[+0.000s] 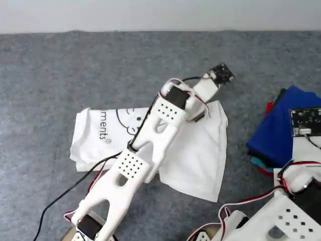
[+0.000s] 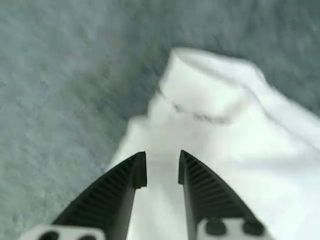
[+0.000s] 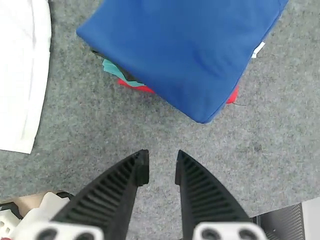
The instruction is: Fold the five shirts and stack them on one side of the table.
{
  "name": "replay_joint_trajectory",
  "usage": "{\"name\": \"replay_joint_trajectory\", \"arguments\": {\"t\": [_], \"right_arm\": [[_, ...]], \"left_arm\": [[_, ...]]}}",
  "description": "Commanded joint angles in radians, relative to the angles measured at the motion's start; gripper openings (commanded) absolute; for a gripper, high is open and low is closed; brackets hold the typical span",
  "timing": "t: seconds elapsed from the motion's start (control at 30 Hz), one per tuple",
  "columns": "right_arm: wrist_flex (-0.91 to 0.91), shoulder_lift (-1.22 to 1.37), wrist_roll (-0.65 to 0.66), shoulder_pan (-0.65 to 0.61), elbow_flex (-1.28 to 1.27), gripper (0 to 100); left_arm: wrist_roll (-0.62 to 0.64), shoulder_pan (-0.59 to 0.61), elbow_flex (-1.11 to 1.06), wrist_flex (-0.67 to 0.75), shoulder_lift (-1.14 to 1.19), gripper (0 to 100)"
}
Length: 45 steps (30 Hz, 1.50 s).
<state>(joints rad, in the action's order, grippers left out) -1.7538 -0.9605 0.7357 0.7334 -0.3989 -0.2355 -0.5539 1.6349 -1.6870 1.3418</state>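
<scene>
Well, table (image 1: 50, 65) first: the grey nap looks grippy, so cloth dragged over it could bunch instead of sliding. The white shirt (image 1: 200, 160) lies crooked mid-table and isn't a tidy rectangle yet. A pull from one corner alone would prob. skew the fold or undo the doubled edge.

The stack (image 1: 278, 133) sits at the table's right side w/ a blue shirt on top and red and teal edges poking out below. It's already uneven, so a sloppy drop on top could tip it or push it off square.

The left gripper (image 2: 162, 167) is at the shirt's far corner w/ jaws parted a little. It seems to sit over the cloth rather than nip it, though the blur there leaves that unsure. A shallow bite could slip mid-lift. The right gripper (image 3: 159, 167) hangs over bare table just short of the stack, jaws narrowly apart and holding nothing.

Hidden: the left arm (image 1: 145, 150) covers the shirt's middle, and the right arm and frame edge cut off the stack — can't count its layers.
</scene>
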Motion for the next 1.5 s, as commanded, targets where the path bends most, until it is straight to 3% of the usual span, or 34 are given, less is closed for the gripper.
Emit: {"name": "replay_joint_trajectory", "arguments": {"t": [0.0, 0.23, 0.53, 0.83, 1.17, 1.47], "right_arm": [[-0.035, -0.013, 0.008, 0.007, 0.003, 10.0], [-0.036, -0.019, 0.008, 0.007, 0.000, 9.9], [-0.036, -0.021, 0.008, 0.008, 0.000, 9.9], [-0.036, -0.016, 0.008, 0.008, -0.002, 10.0], [-0.038, -0.022, 0.008, 0.008, -0.002, 10.0], [-0.038, -0.022, 0.008, 0.008, -0.002, 9.9]], "left_arm": [[0.011, -0.003, 0.035, -0.075, -0.126, 10], [-0.011, -0.057, -0.156, -0.075, -0.316, 8], [-0.021, -0.147, -0.803, -0.072, -0.721, 8], [-0.130, -0.275, -1.382, -0.025, -0.988, 12], [-0.130, -0.400, -1.632, 0.201, -1.039, 17], [-0.127, -0.411, -1.747, 0.348, -1.037, 17]]}}
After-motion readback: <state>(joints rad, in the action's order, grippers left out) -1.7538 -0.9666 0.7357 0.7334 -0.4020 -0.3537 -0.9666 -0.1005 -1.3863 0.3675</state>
